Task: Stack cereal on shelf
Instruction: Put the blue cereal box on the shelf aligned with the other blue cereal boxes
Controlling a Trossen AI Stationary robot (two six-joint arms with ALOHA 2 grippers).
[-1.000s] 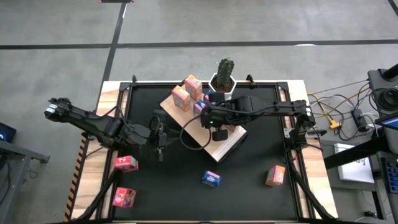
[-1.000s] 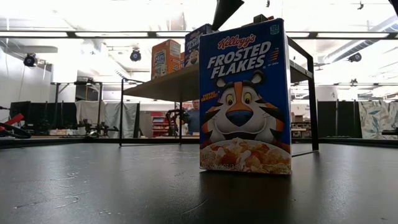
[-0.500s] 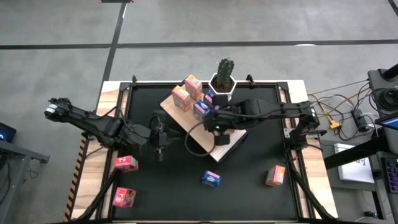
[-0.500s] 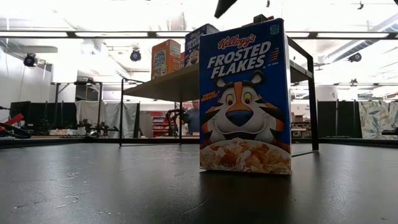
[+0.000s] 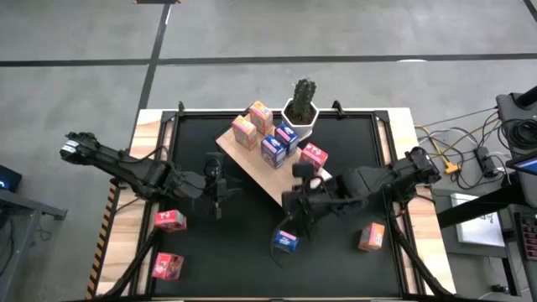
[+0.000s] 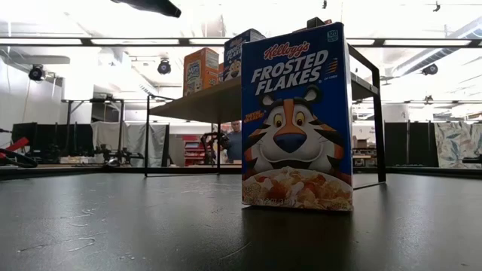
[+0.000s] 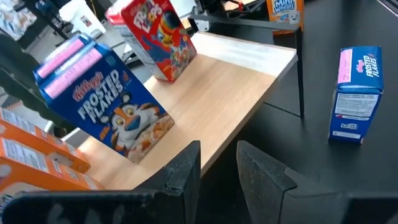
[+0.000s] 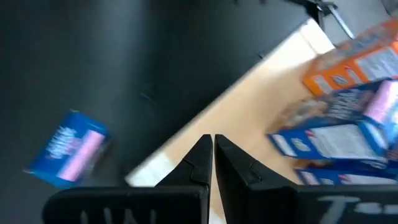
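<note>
Right gripper (image 5: 295,220) withdrawn; five boxes (image 5: 274,148) shelved

We see a white faceted pot holding a green cactus (image 5: 302,101) at the table's far edge, well apart from the left fingers (image 5: 216,191) and the right fingers (image 5: 292,220). Under the left fingers lies the matte black tabletop (image 5: 239,260), bordered by pale wood with a yellow-and-black striped tape strip (image 5: 110,205). Well outside the right fingers, a tangle of cables (image 5: 457,159) crosses the grey concrete floor (image 5: 252,33). In the low view we see a person (image 6: 237,141) far off.
</note>
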